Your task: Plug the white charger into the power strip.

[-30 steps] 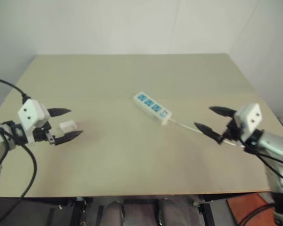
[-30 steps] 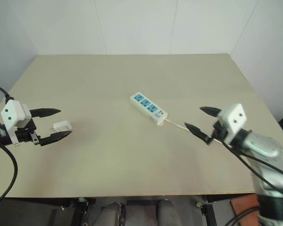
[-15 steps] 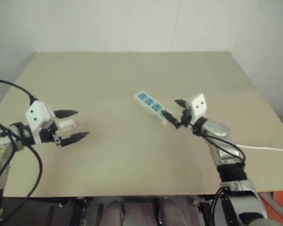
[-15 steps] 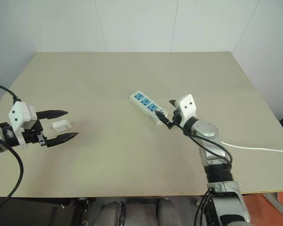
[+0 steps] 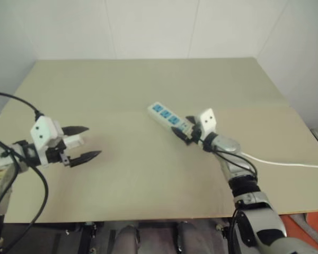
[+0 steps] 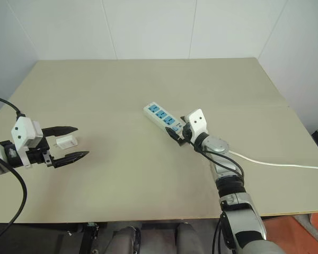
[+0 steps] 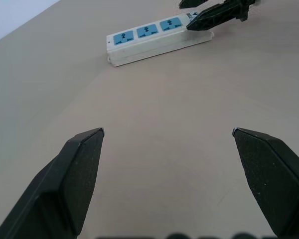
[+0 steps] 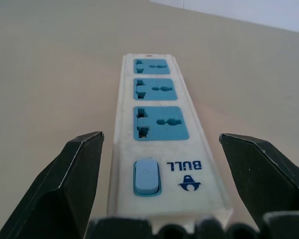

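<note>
Your reference surface is the beige tabletop [image 6: 148, 185], which spans the head views from wall to near edge.

The power strip [image 6: 164, 120] lies flat near the centre of the tabletop, set diagonally, with its far end toward 10 o'clock and its switch end toward 4 o'clock. You can count 3 blue sockets along its top face. The small blue switch [image 8: 146, 177] sits at the end nearest the right hand. A thin white cord [image 6: 275, 163] runs off from that end toward 3 o'clock, across the tabletop to its right edge.

The right hand [image 6: 178, 130] is at the switch end of the strip. Its 2 black fingers [image 8: 65, 186] stand apart, 1 on each long side of the strip, so the switch end sits in the gap between them. In the right wrist view you can see clear tabletop between each fingertip and the strip's sides, so the hand is not clamped on it.

The left hand [image 6: 69, 143] is well apart from the strip, at 9 o'clock over the tabletop. Its fingers [image 7: 77, 172] are spread wide and hold nothing.

The white charger [image 6: 67, 141] lies on the tabletop below the left hand, seen from the head through the gap between the 2 fingers. The fingers are well above it and do not touch it.
</note>
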